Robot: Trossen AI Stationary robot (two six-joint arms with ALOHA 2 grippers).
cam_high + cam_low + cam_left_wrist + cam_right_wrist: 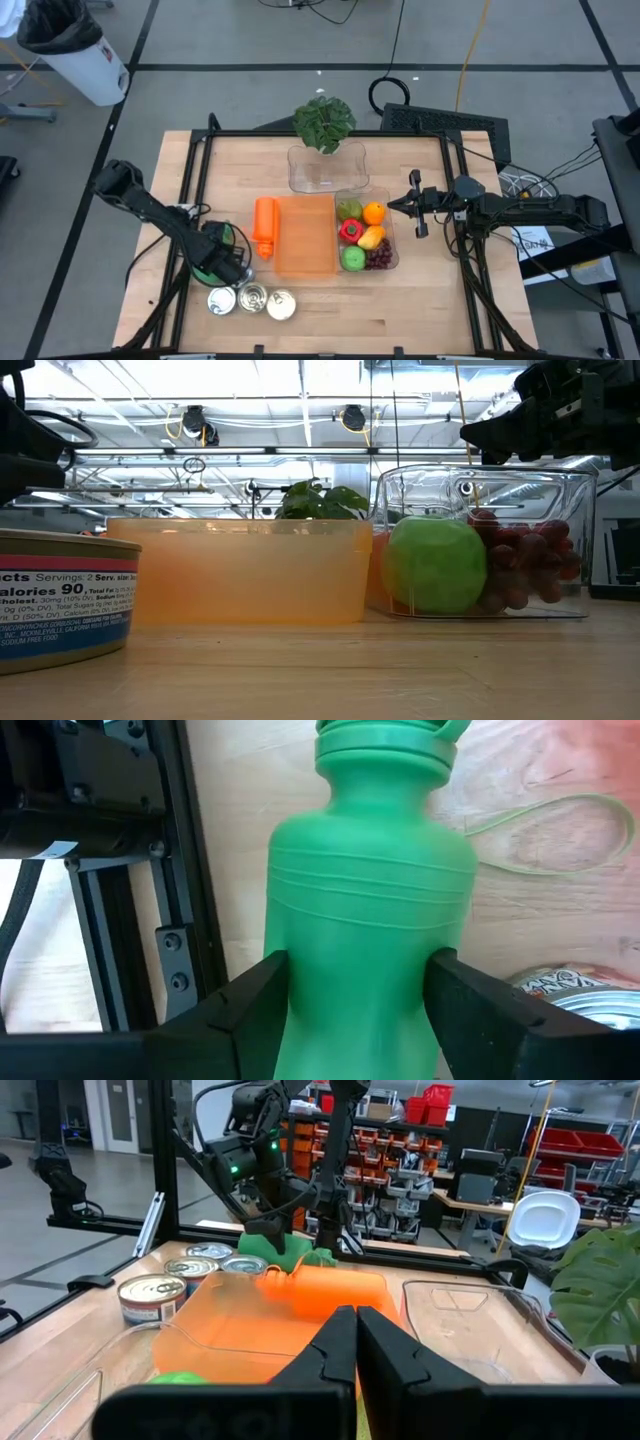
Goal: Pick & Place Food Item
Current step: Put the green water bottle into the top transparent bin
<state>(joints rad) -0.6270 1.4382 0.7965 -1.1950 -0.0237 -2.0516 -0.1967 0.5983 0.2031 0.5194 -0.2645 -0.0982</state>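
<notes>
- Two fingers of the left gripper are standing on either side of a green bottle in the left wrist view, their inner faces at its flanks or very close to them; whether they are pressing yet cannot be told.
- In the high view this green bottle is lying at the lower left of the surface, just above three cans and to the left of an orange bottle.
- Judging by the task, the step in hand is taking hold of the green bottle, and the jaws are straddling the wide body below the capped neck, which looks like a sound place to grip.
- Squeezing gently should matter here: the body looks soft-walled and rounded, so a hard pinch could make it squirm out sideways.
- Keeping the gripper centred across the body should help, so both fingers meet the sides together and the bottle is not being rolled toward the frame rail beside it.
- Lifting straight up before travelling would be wise, since one can is sitting near the lower right of the left wrist view and a green band is lying on the wood at upper right.
- Likely targets are the orange bin at centre or the clear tray above it; the fruit tray to the right is already full.
- At the right of the high view, the right gripper is waiting beside the fruit tray with its fingers pressed together, holding nothing.
</notes>
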